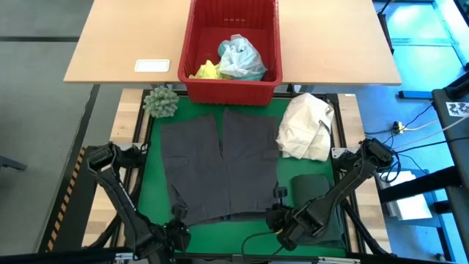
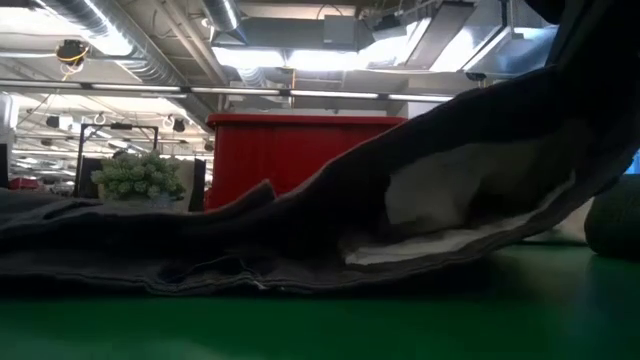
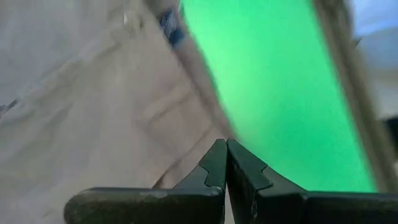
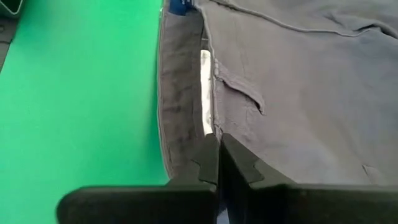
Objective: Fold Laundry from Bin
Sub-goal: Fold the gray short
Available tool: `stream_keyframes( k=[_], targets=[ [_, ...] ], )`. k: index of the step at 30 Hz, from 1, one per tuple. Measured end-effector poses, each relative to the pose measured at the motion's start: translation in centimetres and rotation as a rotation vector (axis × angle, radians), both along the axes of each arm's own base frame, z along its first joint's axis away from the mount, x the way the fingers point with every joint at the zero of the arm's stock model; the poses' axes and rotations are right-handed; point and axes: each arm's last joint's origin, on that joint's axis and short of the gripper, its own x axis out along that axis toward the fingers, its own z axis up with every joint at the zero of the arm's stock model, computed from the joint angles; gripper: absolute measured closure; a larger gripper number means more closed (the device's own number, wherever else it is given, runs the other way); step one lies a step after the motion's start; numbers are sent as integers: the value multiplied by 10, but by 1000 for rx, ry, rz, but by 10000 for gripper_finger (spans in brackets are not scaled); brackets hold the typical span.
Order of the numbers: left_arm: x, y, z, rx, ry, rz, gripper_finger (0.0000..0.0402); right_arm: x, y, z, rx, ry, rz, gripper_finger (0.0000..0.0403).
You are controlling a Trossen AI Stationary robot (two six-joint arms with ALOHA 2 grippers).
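Observation:
A grey garment point(image 1: 220, 165) lies spread on the green mat point(image 1: 157, 194), its two legs pointing toward the red bin point(image 1: 231, 86) at the far edge. The bin holds a yellow garment point(image 1: 206, 70) and a light turquoise one point(image 1: 240, 59). A dark green folded garment point(image 1: 311, 187) lies at the near right. My left gripper point(image 1: 178, 218) is shut above the grey garment's near left corner. My right gripper point(image 1: 279, 214) is shut at its near right corner. In the low view the grey garment point(image 2: 330, 220) rises toward the right. My left gripper is shut, empty, above the grey garment's near left corner point(image 3: 205, 140), coming from the table's near side. The fingers do not touch the cloth. My right gripper pinches the grey garment's near edge at its right corner point(image 4: 208, 127) between its two fingers, from the near side. That corner point(image 2: 520, 130) is lifted off the mat, and the cloth slopes down to the left, where it lies on the mat.
A cream-white cloth bundle point(image 1: 306, 128) lies at the mat's far right. A green spiky ball point(image 1: 161, 101) stands at the far left. A white card point(image 1: 152, 66) lies on the wooden table left of the bin.

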Motion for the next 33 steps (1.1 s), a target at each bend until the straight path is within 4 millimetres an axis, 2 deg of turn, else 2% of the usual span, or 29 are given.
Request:
stream_keyframes(
  k=[5,10,16,21,25,33],
  targets=[
    [17,-2,-20,-71,59,-28,387,0,0,1,2,-2,-1,402],
    [18,3,-41,-90,181,-4,334,0,0,1,2,-2,-1,402],
    [16,8,-44,-66,181,62,257,0,0,0,7,3,2,402],
    [17,10,-53,-19,198,82,215,0,0,0,7,3,3,402],
    [17,10,-65,33,232,77,205,0,0,0,6,3,3,402],
    [14,18,-66,108,255,118,224,0,0,0,0,6,11,402]
  ],
)
